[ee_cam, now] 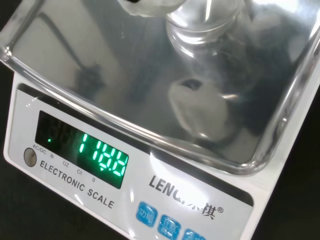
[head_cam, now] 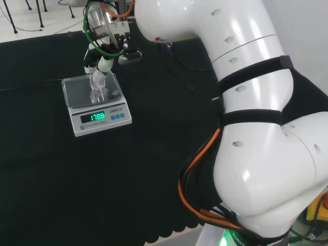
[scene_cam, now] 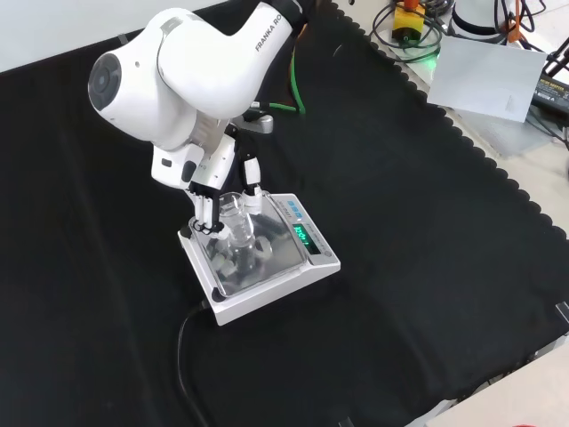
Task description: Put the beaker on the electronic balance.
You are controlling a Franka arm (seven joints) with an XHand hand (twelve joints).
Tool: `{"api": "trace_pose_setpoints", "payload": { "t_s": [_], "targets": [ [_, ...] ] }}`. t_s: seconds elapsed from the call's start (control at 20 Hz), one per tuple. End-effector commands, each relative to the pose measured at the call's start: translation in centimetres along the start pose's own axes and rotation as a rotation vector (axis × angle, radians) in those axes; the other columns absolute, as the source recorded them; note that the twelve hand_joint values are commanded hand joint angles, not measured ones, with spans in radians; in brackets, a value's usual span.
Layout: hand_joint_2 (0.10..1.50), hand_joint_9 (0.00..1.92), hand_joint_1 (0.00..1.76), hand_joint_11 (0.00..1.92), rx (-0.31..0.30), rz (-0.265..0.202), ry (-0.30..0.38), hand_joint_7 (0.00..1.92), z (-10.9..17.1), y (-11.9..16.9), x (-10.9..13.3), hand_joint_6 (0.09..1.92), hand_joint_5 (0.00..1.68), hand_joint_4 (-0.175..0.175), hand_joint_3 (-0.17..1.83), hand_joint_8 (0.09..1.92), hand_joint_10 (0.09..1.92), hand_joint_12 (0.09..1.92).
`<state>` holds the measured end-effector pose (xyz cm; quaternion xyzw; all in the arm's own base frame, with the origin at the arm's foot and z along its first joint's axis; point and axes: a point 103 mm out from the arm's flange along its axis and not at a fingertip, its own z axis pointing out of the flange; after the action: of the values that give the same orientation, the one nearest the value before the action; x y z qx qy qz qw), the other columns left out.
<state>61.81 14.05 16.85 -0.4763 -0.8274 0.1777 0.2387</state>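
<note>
Front view: hand (scene_cam: 206,206) pinches the beaker (scene_cam: 235,222) upright, resting just below on the balance (scene_cam: 307,269) pan so it's weighing already.

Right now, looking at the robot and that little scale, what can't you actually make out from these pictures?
- Whether the beaker holds any liquid: clear glass, all views.
- Whether the beaker's base rests fully on the scale: the hand and glare hide it.
- Beaker's upper part: cut off at the wrist view's edge.
- Where the scale's cable ends: cut off at the front view's bottom.
</note>
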Motion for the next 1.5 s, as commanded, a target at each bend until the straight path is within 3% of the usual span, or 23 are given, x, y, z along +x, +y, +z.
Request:
{"api": "trace_pose_setpoints", "payload": {
  "t_s": [0.05,0.65,0.8,0.9,1.0,1.15,1.35,1.5],
  "targets": [
    [1.15,1.11,1.13,1.16,0.009,-0.003,0.001,0.94,0.2,0.1,0.1,1.08,0.94,-0.137,-0.03,0.89,0.76,0.96],
    [1.15,1.10,1.13,1.15,0.036,0.012,-0.004,0.93,0.8,0.5,0.4,1.08,0.94,-0.132,-0.03,0.89,0.76,0.97],
    [1.14,1.09,1.10,1.09,0.029,0.002,-0.002,0.87,0.6,0.3,0.5,1.07,0.95,-0.054,-0.03,0.90,0.76,1.05],
    [1.13,1.09,1.09,1.06,0.024,-0.003,-0.003,0.85,0.4,0.1,0.5,1.05,0.95,-0.027,-0.02,0.90,0.76,1.07],
    [1.08,1.06,1.07,1.02,0.020,-0.010,-0.008,0.81,0.3,-0.2,0.5,1.00,0.82,-0.066,-0.12,0.90,0.75,1.09],
    [0.99,0.97,1.01,0.94,0.023,-0.021,-0.017,0.73,0.3,-0.4,0.6,0.99,0.64,-0.082,-0.17,0.91,0.79,1.17],
    [0.91,0.69,0.92,0.74,0.043,-0.025,-0.040,0.48,0.5,-0.4,0.9,0.87,0.30,-0.065,-0.17,0.90,0.86,1.29],
    [0.87,0.33,0.86,0.50,0.068,-0.019,-0.080,0.15,0.7,-0.3,1.1,0.51,0.12,-0.031,-0.17,0.82,0.89,1.38]
  ]
}}
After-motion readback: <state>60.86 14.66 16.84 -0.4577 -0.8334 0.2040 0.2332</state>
